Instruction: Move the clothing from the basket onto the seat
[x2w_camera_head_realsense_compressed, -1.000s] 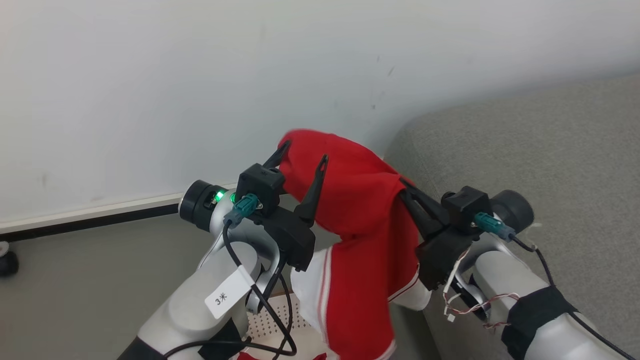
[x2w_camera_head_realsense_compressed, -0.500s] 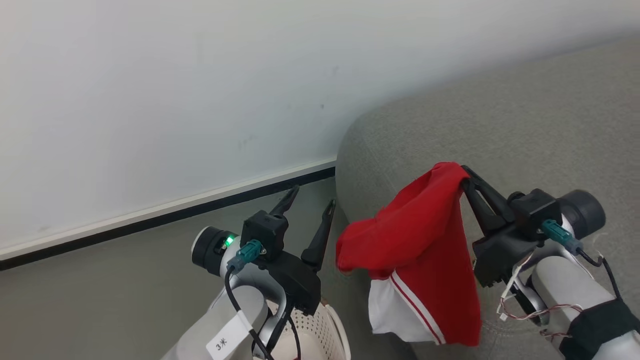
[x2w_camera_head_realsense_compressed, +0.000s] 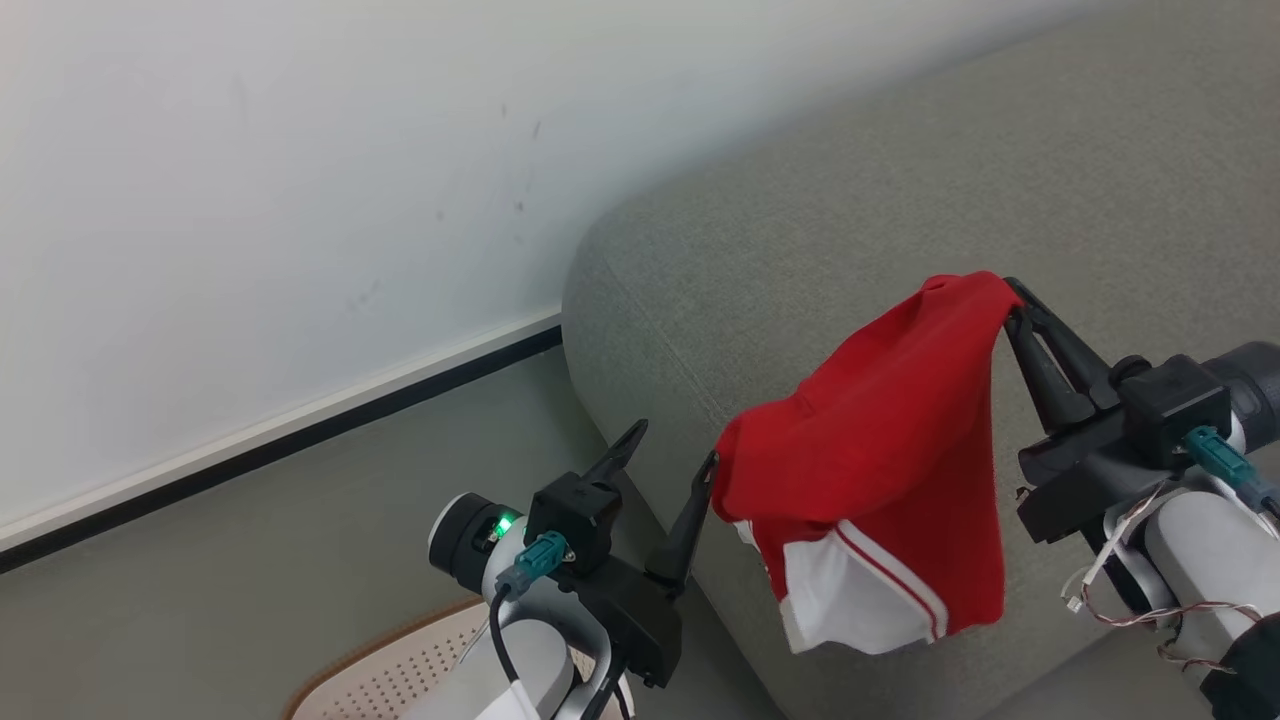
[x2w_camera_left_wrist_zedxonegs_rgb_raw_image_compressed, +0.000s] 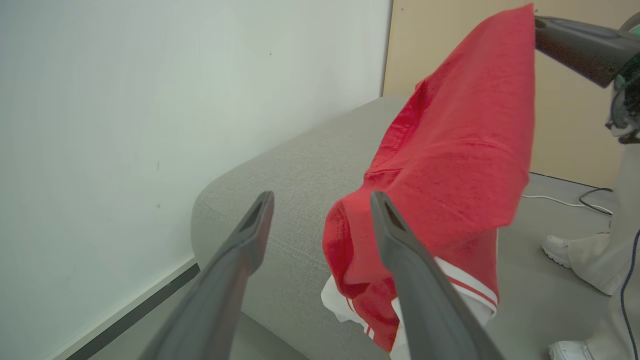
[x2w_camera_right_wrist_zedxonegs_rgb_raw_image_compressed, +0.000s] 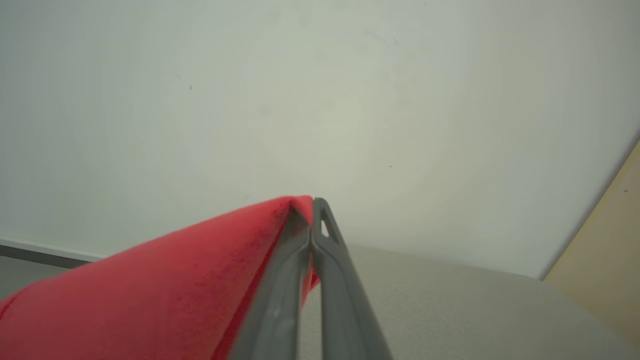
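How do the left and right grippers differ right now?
The left gripper has its jaws spread and empty; the right gripper is shut on the top edge of the red garment, which hangs from it. The left gripper sits low by the basket; the right gripper is higher, over the seat. Both have long dark fingers.

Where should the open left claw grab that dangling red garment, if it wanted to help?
Probably the bunched red fold at the lower left of the garment, approached from the robot's left: it juts toward the open left gripper, while the right gripper pinches the top corner.
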